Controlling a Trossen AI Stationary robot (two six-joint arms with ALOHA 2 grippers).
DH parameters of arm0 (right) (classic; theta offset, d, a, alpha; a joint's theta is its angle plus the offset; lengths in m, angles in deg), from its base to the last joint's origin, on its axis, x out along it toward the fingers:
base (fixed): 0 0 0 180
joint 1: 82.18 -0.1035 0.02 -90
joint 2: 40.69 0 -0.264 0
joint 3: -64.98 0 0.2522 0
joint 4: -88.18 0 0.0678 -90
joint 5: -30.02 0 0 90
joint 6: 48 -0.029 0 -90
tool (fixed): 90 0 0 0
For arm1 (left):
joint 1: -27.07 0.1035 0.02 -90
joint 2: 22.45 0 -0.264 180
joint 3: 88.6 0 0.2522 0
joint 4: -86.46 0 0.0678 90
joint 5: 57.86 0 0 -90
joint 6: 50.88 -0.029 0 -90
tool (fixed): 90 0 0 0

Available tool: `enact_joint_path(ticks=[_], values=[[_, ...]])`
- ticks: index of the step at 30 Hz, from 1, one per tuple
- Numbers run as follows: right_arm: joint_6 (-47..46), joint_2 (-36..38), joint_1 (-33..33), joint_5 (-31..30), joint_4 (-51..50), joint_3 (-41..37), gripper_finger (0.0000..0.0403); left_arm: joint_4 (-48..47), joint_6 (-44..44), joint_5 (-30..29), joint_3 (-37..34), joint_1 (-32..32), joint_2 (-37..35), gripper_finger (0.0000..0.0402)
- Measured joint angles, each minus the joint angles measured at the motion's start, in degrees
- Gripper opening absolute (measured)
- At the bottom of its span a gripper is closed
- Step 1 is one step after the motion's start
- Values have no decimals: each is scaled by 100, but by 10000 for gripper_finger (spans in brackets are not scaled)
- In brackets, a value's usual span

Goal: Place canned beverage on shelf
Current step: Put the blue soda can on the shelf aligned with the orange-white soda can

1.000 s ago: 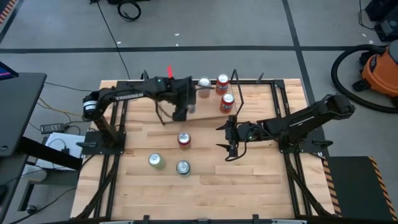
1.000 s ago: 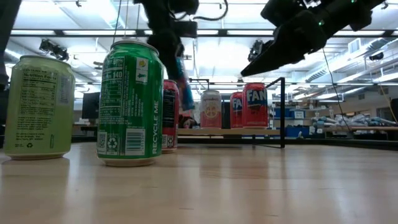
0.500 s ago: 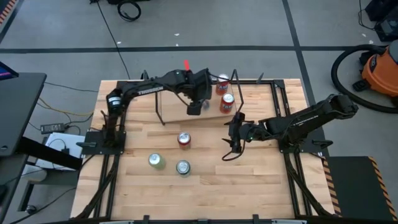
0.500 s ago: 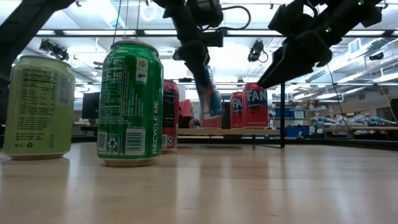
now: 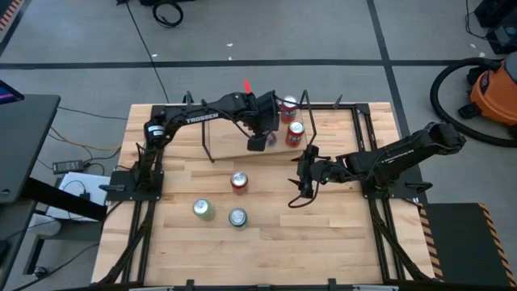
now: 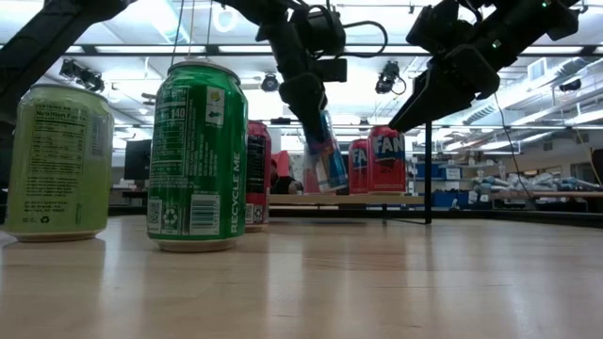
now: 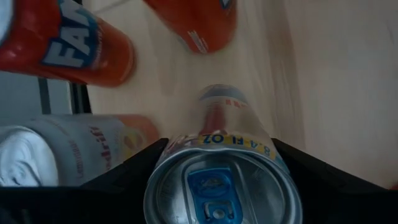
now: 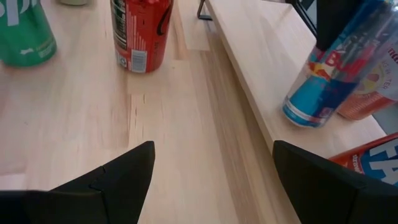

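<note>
My left gripper (image 5: pixel 258 141) is shut on a slim blue-and-silver can (image 6: pixel 326 158) over the shelf (image 5: pixel 228 134), a pale board with black rod uprights at the table's far side. On the shelf stand two red cans (image 5: pixel 289 107) (image 5: pixel 296 133) and a pale can (image 7: pixel 62 149). My right gripper (image 5: pixel 301 191) hangs open and empty above the table, on the near side of the shelf's right end. A red can (image 5: pixel 238 181), a light green can (image 5: pixel 203 209) and a green can (image 5: pixel 237 217) stand on the tabletop. My left gripper pinches the slim can's upper end (image 7: pixel 163 155) between its two fingers, one on each side just below the rim. The fingers come from above, slanting down. The can hangs tilted, its lower end (image 8: pixel 303 112) toward the table's right, at the shelf board; I cannot tell whether it touches.
The shelf's black uprights (image 6: pixel 430 169) stand at both ends of the board. Bare board (image 8: pixel 261 56) lies left of the held can. Open tabletop (image 5: pixel 339 226) lies at the near right. Black frame rails (image 5: pixel 380 218) run along the table's sides.
My left gripper has carried the slim can along the shelf toward the table's right edge and then down toward the board, beside the red cans; the can stays tilted. My right gripper has tipped its fingers more steeply downward and stays open.
</note>
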Motion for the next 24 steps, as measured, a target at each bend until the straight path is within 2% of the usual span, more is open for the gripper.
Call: enact_joint_path(ticks=[24], values=[[-2, -2, -74, 24, 91, 0, 336, 130, -173, -127, -4, 7, 63, 263]])
